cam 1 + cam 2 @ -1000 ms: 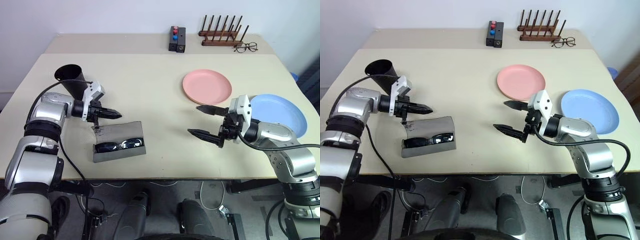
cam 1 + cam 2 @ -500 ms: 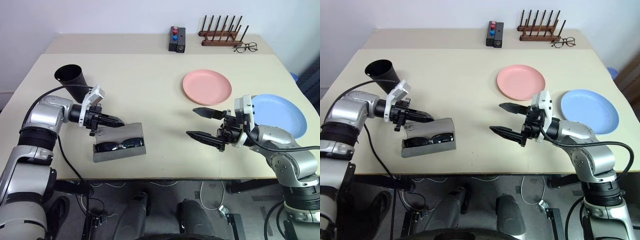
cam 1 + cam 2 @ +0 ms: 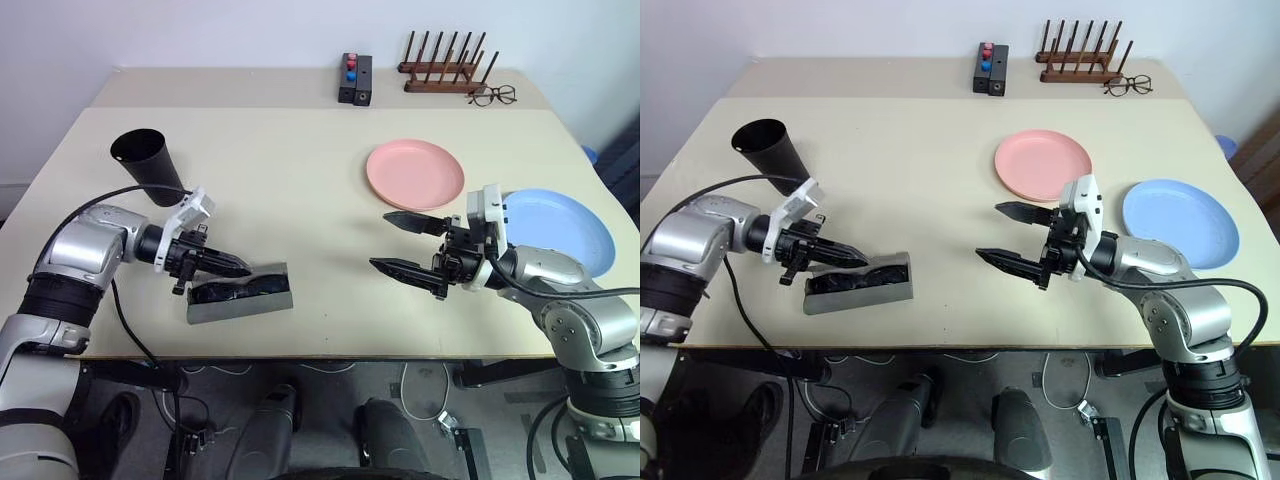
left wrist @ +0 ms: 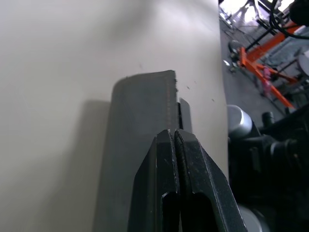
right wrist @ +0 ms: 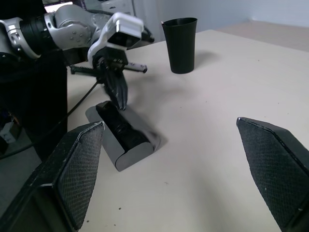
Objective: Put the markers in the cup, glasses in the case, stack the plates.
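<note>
1. Fingers of my left gripper [image 3: 240, 270] are pressing together, nothing between them, and their tips are resting on the lid of the case [image 3: 240, 296] near the front edge of the table [image 3: 300, 180].
2. Seen from the left wrist, those closed fingers [image 4: 159, 179] are lying over the grey lid, pointing along it toward its far end.
3. Glasses [image 5: 120, 133] are sitting inside the case as a dark shape in the wide gap below the lid, which is leaning part way over them, still well open.
4. My right gripper [image 3: 408, 245] is hovering above the table with its two fingers spread wide apart, holding nothing, and pointing across toward the case, well apart from it.
5. Just behind that gripper, the pink plate [image 3: 415, 174] is lying flat; the blue plate [image 3: 560, 228] is lying beside my right forearm, close to the table's right edge, and the two plates are sitting apart, not stacked.
6. Behind my left arm, the cup [image 3: 146, 166] is standing upright near the table's left side, well apart from the case.
7. I cannot tell where the markers are.
8. At the back of the table, a black box with red and blue buttons [image 3: 354, 78], a wooden rack [image 3: 445, 70] and clear spectacles [image 3: 491, 95] are sitting.
</note>
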### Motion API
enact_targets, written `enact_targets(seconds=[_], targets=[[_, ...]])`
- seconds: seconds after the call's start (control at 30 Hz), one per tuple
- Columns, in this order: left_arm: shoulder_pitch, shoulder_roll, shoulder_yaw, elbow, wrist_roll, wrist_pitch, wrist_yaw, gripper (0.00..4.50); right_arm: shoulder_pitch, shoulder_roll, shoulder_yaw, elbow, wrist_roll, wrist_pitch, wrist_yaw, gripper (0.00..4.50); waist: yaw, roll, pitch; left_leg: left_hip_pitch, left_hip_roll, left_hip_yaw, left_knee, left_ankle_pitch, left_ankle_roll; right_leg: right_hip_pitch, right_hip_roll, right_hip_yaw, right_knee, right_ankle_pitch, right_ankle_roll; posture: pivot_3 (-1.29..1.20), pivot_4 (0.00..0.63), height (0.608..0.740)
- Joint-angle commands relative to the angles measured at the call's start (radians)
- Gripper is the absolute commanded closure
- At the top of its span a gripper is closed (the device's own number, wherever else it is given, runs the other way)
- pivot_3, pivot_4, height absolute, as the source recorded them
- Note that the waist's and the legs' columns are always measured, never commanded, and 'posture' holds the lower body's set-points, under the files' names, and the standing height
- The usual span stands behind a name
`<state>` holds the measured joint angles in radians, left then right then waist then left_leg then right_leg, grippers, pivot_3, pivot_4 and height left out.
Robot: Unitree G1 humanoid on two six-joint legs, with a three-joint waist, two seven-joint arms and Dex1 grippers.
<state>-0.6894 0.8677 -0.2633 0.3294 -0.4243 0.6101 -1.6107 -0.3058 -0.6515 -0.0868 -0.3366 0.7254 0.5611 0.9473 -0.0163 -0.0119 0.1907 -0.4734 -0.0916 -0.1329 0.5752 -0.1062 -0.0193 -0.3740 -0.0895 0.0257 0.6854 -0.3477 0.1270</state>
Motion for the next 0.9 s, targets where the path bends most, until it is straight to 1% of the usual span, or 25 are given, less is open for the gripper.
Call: enact_targets(seconds=[0.03,0.2,0.27,0.33,0.5,0.6,0.7,0.8,0.83,0.87,0.9], targets=[[0.024,0.016,0.008,-0.067,-0.006,0.025,-0.004,4.45,-0.002,-0.006,-0.018,-0.019,-0.007,-0.025,0.005,0.0,0.0,0.0,0.0,0.0,0.0,0.0,0.0,0.0,0.0,0.0,0.0,0.0,0.0,0.0,0.0,0.0,0.15,0.74],[0.057,0.015,0.023,-0.123,-0.017,0.079,0.001,4.45,0.009,-0.001,-0.017,-0.014,-0.024,-0.043,0.01,0.0,0.001,0.0,0.0,0.0,0.0,0.0,0.0,0.0,0.0,0.0,0.0,0.0,-0.001,0.0,-0.001,0.0,0.15,0.74],[0.039,0.002,0.05,-0.116,-0.024,0.088,0.014,4.45,0.011,0.002,-0.019,-0.003,-0.032,-0.057,0.011,0.0,0.002,0.0,0.0,0.0,0.0,0.0,0.0,0.0,0.0,0.0,0.0,0.0,-0.001,0.0,-0.001,0.0,0.15,0.74],[0.006,-0.002,0.071,-0.102,-0.045,0.141,0.013,4.45,0.01,0.001,-0.018,0.011,-0.045,-0.072,0.014,0.0,0.003,0.0,0.0,0.0,0.0,0.0,0.0,0.0,0.0,0.0,0.0,0.0,-0.001,0.0,-0.001,0.0,0.15,0.74],[-0.055,0.003,0.112,-0.068,-0.058,0.129,0.0,4.45,-0.016,0.023,-0.019,0.066,-0.101,-0.143,-0.009,0.0,0.002,0.0,0.0,0.0,0.0,0.0,0.0,0.0,0.0,0.0,0.0,0.0,-0.001,0.0,-0.001,0.0,0.15,0.74],[-0.125,-0.019,0.159,-0.003,-0.064,0.107,0.024,3.67,-0.023,0.035,-0.02,0.094,-0.12,-0.168,-0.015,0.0,0.002,0.0,0.0,0.0,0.0,0.0,0.0,0.0,0.0,0.0,0.0,-0.001,-0.001,0.0,0.0,0.0,0.15,0.74],[-0.184,-0.047,0.199,0.059,-0.071,0.081,0.032,2.18,-0.041,0.045,-0.018,0.113,-0.148,-0.18,-0.042,0.0,0.002,0.0,0.0,0.0,0.0,0.0,0.0,0.0,0.0,0.0,0.001,-0.001,-0.001,0.001,0.002,0.0,0.15,0.74],[-0.217,-0.076,0.234,0.078,-0.085,0.068,0.04,0.66,-0.063,0.044,-0.032,0.148,-0.168,-0.16,-0.083,0.0,0.001,0.0,0.0,0.0,0.0,0.0,0.0,0.0,0.0,0.0,0.001,-0.001,-0.001,0.001,0.002,0.0,0.15,0.74],[-0.222,-0.084,0.244,0.075,-0.092,0.069,0.043,0.24,-0.071,0.043,-0.037,0.163,-0.177,-0.156,-0.099,0.0,0.001,0.0,0.0,0.0,0.0,0.0,0.0,0.0,0.0,0.0,0.001,-0.001,-0.001,0.001,0.002,0.0,0.15,0.74],[-0.221,-0.098,0.258,0.066,-0.1,0.062,0.053,0.11,-0.074,0.028,-0.042,0.187,-0.202,-0.157,-0.118,0.0,0.001,0.0,0.0,0.0,0.0,0.0,0.0,0.0,0.0,0.001,0.001,-0.001,-0.001,0.001,0.002,0.0,0.15,0.74],[-0.218,-0.113,0.273,0.052,-0.108,0.05,0.065,0.11,-0.083,0.008,-0.054,0.229,-0.243,-0.163,-0.154,0.0,0.001,0.0,0.0,0.0,0.0,0.0,0.0,0.0,0.0,0.001,0.001,-0.001,-0.001,0.001,0.002,0.0,0.15,0.74]])
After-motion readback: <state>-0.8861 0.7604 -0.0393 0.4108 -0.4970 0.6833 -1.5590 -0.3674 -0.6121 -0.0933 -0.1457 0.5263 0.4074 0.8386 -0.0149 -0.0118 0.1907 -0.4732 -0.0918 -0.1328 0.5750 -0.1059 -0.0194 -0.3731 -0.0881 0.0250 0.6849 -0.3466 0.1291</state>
